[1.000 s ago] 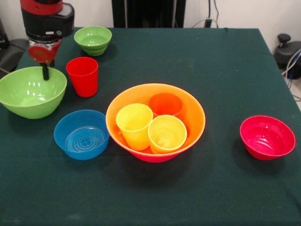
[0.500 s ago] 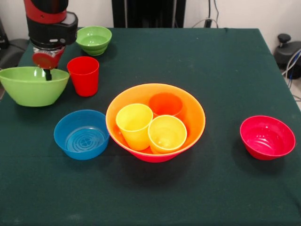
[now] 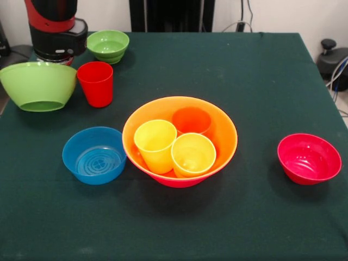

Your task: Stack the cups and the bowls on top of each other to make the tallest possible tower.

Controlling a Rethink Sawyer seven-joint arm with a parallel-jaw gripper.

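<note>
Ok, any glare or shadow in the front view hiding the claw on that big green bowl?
Front view: soft overhead light, small highlights on the blue bowl and red bowl, no heavy glare; the big green bowl itself hides the claw, so its grip cannot be told.

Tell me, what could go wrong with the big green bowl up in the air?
The green bowl hangs lifted under the arm, seemingly held only at its far rim, so it may slip or tip. It is right beside the red cup and could knock it over when it moves. The orange bowl already holds three loose cups, so the green one may sit crooked on them.
</note>
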